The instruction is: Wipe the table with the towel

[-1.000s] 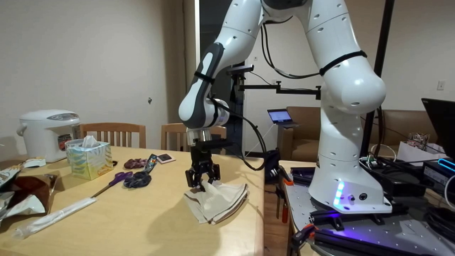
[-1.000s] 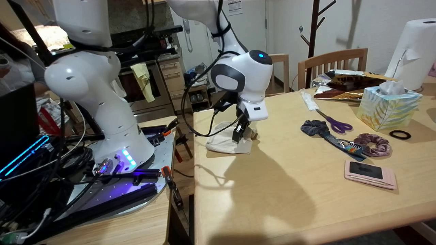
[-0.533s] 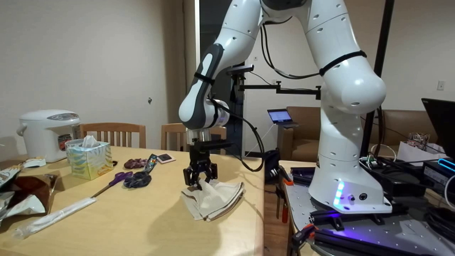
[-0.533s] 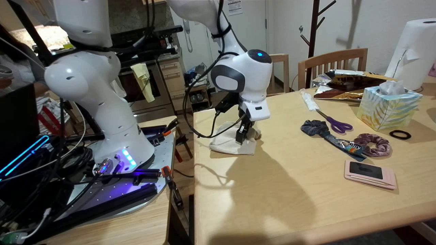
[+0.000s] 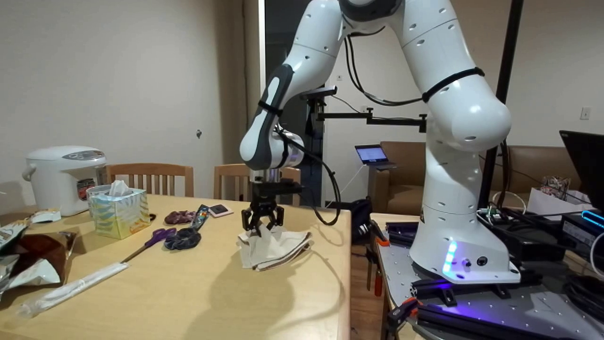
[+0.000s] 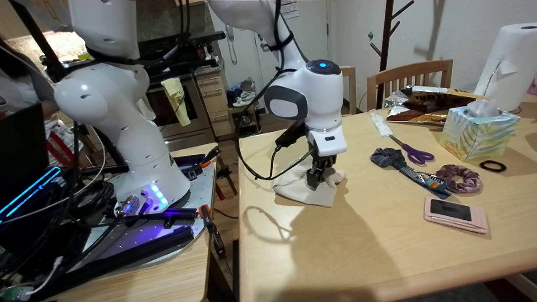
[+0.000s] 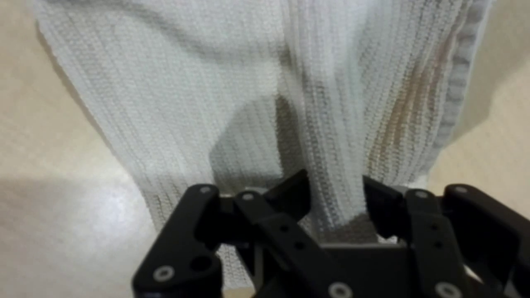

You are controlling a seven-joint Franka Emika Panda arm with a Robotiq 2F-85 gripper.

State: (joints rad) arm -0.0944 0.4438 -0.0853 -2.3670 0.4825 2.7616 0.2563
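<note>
The towel is a cream, ribbed cloth with a dark-edged hem. It lies spread and creased on the light wood table (image 5: 155,302) in both exterior views, with the towel (image 5: 278,250) near the table edge by the robot base and the same towel (image 6: 300,188) seen from another side. My gripper (image 5: 265,228) points down over it. In the wrist view the gripper (image 7: 337,203) is shut on a raised fold of the towel (image 7: 165,99), one fingertip on each side. The towel's lower part rests on the table. The gripper (image 6: 316,178) partly hides the fold.
Purple scissors (image 6: 415,154), a dark scrunchie (image 6: 387,157), a mauve scrunchie (image 6: 459,178), a blue wrapper (image 6: 426,180) and a pink card holder (image 6: 456,214) lie on the table. A tissue box (image 5: 119,212), a white water boiler (image 5: 66,179) and snack bags (image 5: 40,257) stand farther off.
The gripper and towel have slid together across the table, toward the far side in an exterior view where the base is at right, and away from the robot base. The grip is unchanged.
</note>
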